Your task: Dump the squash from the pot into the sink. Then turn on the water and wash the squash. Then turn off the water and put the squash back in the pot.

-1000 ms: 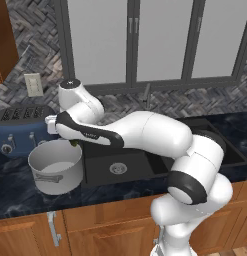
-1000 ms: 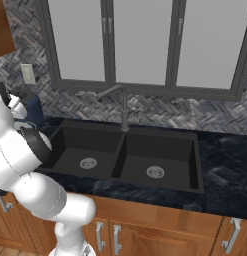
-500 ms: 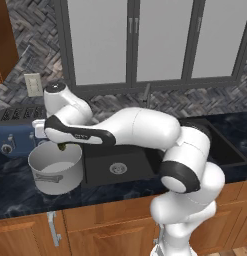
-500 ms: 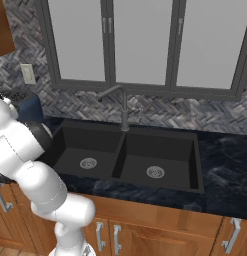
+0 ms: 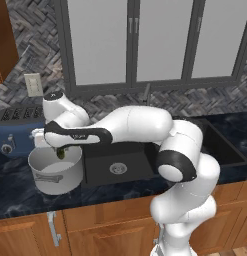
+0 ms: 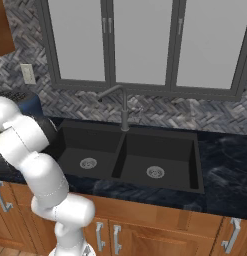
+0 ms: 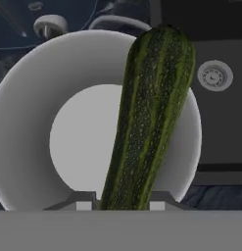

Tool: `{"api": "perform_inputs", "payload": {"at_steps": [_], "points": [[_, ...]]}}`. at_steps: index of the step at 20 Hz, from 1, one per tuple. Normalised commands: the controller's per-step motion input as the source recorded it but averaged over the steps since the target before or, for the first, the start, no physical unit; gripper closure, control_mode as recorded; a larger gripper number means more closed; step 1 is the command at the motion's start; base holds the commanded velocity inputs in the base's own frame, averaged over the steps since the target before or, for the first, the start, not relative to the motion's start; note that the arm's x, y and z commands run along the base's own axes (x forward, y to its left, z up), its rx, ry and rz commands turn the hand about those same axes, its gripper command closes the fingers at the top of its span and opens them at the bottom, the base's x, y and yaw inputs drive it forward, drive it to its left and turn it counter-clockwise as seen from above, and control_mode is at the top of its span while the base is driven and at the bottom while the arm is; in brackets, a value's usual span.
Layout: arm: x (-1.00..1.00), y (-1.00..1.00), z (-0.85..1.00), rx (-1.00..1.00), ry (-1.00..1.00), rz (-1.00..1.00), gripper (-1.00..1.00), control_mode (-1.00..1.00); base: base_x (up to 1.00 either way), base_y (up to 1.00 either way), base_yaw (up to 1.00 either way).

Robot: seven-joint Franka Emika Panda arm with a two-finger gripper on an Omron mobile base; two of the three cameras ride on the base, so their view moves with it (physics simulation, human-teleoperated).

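The green squash (image 7: 147, 117) lies roughly level between my fingertips (image 7: 84, 202), and my gripper (image 7: 122, 203) is shut on its near end. Directly beneath it is the open mouth of the light-grey pot (image 7: 24, 103), its pale inside bare. From the left base view, my gripper (image 5: 61, 148) holds the squash (image 5: 61, 153) just over the rim of the pot (image 5: 65, 181), which stands on the counter left of the black sink (image 5: 137, 159). The sink (image 6: 95, 145) has two dry basins, and no water runs from the dark faucet (image 6: 124, 107).
A blue toaster (image 5: 15, 131) stands behind the pot against the backsplash. My arm stretches across the left basin. A silver drain (image 7: 214, 76) lies right of the pot. Dark counter (image 6: 225, 165) runs right of the sink.
My hand has carried the squash leftward from the sink's edge to over the pot and has come down closer to the pot's mouth.
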Motion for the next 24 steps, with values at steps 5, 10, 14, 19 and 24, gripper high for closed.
{"api": "perform_inputs", "payload": {"at_steps": [5, 10, 14, 19, 24], "points": [[0.00, 0.12, -0.47, 0.00, 0.09, 0.00, 1.00, -1.00, 0.00, 0.00, 0.00], [0.13, 0.15, -0.30, 0.00, 0.09, 0.00, 1.00, -1.00, 0.00, 0.00, 0.00], [0.16, 0.16, -0.24, 0.00, 0.08, 0.00, 1.00, -1.00, 0.00, 0.00, 0.00], [0.06, 0.11, -0.25, 0.00, 0.06, 0.00, 1.00, -1.00, 0.00, 0.00, 0.00], [0.00, 0.13, -0.34, -0.02, 0.03, 0.00, 1.00, -1.00, 0.00, 0.00, 0.00]]}}
